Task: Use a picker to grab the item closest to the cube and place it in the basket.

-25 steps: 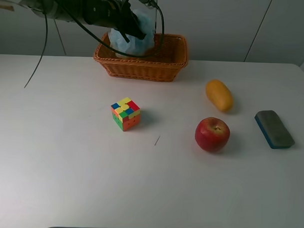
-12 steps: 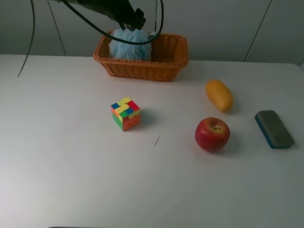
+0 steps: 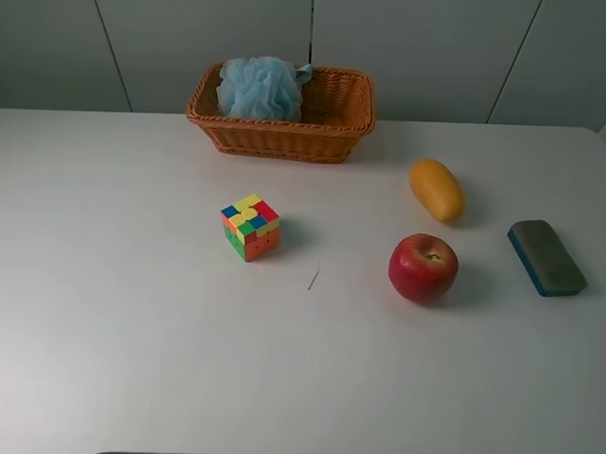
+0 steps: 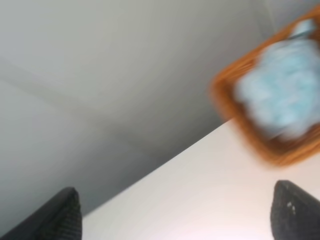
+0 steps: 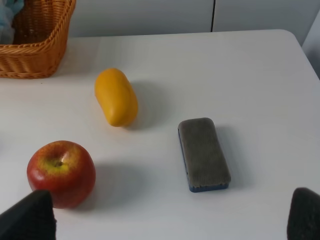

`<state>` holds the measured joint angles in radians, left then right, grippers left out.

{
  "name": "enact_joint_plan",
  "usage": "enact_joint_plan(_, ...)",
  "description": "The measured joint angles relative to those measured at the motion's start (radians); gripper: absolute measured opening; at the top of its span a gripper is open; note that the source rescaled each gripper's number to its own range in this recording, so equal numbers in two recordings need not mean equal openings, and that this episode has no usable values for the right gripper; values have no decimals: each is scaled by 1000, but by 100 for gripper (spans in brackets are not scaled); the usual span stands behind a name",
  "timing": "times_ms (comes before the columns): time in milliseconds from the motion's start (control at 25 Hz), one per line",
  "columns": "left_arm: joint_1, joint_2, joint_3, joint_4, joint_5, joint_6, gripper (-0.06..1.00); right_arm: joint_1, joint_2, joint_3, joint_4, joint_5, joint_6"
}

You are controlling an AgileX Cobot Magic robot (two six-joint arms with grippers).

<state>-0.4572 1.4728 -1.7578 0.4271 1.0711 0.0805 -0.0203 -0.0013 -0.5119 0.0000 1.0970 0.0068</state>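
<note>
A white table [image 3: 129, 360] stands before a grey panelled wall [image 3: 190, 34]. At its far edge sits a woven basket [image 3: 286, 137]. The blue bath puff [image 3: 258, 86] lies inside the basket, at its left end, and rises above the rim. The coloured cube [image 3: 250, 226] rests alone on the open table nearer to us, well apart from the basket.

From the high camera we see neither arm over the table. The left wrist view is blurred, yet we can make out the left gripper [image 4: 177, 217] with its two dark fingertips [image 4: 60, 215] spread wide. Only bare table and wall show between them. The puff in its basket lies ahead of this gripper and off to one side. It is clear of both fingertips, and nothing is held or touched.

The right gripper [image 5: 165, 215] is also parted wide and holds nothing. Ahead of it we find a red apple [image 5: 61, 172], a yellow mango [image 5: 116, 96] and a grey board eraser [image 5: 203, 153], each apart from the others and from the fingers. In that view only a corner of the basket shows, beyond the mango, well away from the right gripper.
</note>
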Motion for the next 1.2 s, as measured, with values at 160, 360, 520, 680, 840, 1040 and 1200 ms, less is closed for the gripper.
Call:
enact_joint_plan(160, 0, -246, -2, 71, 126, -74, 97, 0, 0, 0, 0, 0, 0)
enact_joint_plan(360, 0, -531, 67, 137, 135, -185, 97, 0, 0, 0, 0, 0, 0)
enact_joint_plan(520, 79, -792, 206, 191, 143, -206, 97, 0, 0, 0, 0, 0, 0)
enact_joint_plan(680, 231, -1005, 363, 129, 151, -206, 97, 0, 0, 0, 0, 0, 0)
enact_joint_plan(840, 377, -1215, 531, 13, 155, -209, 97, 0, 0, 0, 0, 0, 0)
enact_joint_plan(1040, 465, -1434, 768, -161, 158, -209, 97, 0, 0, 0, 0, 0, 0)
enact_joint_plan(1200, 491, -1473, 914, -232, 157, -209, 97, 0, 0, 0, 0, 0, 0)
